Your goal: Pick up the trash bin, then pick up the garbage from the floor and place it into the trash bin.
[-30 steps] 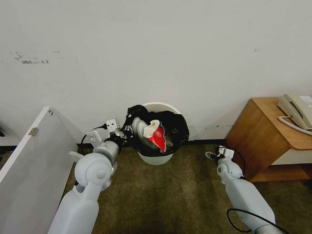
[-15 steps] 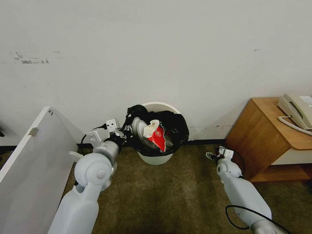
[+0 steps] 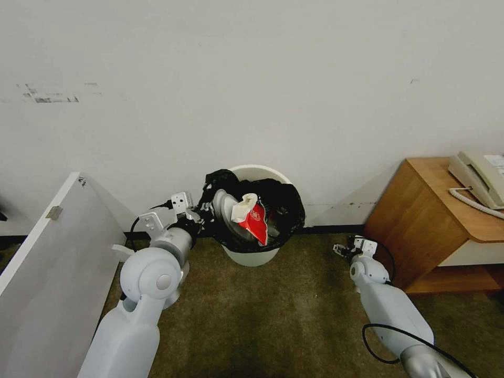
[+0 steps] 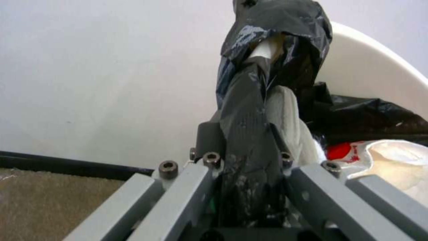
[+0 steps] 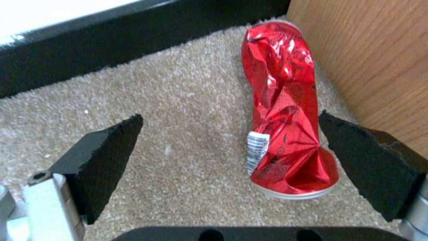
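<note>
The trash bin [image 3: 252,257] is a round white bucket lined with a black bag [image 3: 286,210], standing on the carpet against the wall. A white slipper [image 3: 223,202] and a red packet [image 3: 257,220] stick out of it. My left gripper [image 3: 202,214] is shut on the bin's near-left rim, over the bag. In the left wrist view that gripper [image 4: 247,160] clamps the bag [image 4: 267,50] in front of the white wall of the bin [image 4: 370,67]. My right gripper [image 3: 344,249] hangs low by the cabinet. It is open [image 5: 229,118] around a crushed red can [image 5: 285,110] lying on the carpet.
A wooden cabinet [image 3: 420,220] carrying a beige telephone [image 3: 480,178] stands right of the can; its side [image 5: 379,50] is close to the can. A white panel [image 3: 52,252] leans at the left. A black baseboard [image 5: 111,40] runs along the wall.
The right arm's forearm and elbow have drifted a little left and up in the head view, with the gripper staying near the can. The left arm and the bin have not moved.
</note>
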{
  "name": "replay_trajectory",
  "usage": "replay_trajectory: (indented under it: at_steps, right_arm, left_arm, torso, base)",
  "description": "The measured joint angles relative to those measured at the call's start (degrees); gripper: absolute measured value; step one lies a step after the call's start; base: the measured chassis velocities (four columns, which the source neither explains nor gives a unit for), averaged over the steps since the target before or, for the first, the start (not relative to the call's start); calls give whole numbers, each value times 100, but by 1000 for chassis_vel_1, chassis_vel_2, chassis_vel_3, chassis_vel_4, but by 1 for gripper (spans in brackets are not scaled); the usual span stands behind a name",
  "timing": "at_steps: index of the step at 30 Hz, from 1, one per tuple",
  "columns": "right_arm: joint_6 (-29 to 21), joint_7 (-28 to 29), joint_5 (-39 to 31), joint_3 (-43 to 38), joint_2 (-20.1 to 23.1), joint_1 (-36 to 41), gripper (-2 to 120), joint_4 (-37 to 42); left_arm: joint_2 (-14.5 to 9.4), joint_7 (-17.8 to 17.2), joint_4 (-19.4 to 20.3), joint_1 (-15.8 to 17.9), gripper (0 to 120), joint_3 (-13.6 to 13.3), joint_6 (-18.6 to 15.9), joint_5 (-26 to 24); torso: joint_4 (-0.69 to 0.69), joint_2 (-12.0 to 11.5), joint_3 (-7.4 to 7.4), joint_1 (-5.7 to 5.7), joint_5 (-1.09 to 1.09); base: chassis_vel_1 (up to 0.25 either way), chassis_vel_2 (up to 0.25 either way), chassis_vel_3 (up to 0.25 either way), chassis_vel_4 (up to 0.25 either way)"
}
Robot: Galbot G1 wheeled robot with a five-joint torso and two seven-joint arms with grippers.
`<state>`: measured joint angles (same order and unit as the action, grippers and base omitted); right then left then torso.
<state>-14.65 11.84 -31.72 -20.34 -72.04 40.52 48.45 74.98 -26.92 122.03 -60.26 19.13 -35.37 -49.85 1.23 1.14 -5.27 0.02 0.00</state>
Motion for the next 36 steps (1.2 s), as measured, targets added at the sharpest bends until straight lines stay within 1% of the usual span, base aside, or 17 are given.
replay_trajectory:
  at_steps: [10, 12, 21, 36]
  right_arm:
    - [70, -53, 21, -28, -5, -67, 100, -231]
    - [155, -102, 55, -53, 5, -114, 100, -437]
    - [293, -201, 129, -97, 13, -206, 100, -779]
    - [347, -258, 234, -84, -104, -355, 100, -1045]
  left_arm:
    - [11, 3, -18, 21, 4, -9, 1, 2]
    - [6, 4, -21, 22, 4, -9, 1, 2]
    - [-1, 6, 4, -2, 4, -11, 2, 2]
    - [-5, 9, 14, -28, 4, -11, 4, 7]
  torso:
    - [1, 0, 0, 0, 0]
    - [0, 0, 0, 0, 0]
    - [0, 0, 0, 0, 0]
    - [0, 0, 0, 0, 0]
  base:
    - [0, 0, 0, 0]
    - [0, 0, 0, 0]
    - [0, 0, 0, 0]
    - [0, 0, 0, 0]
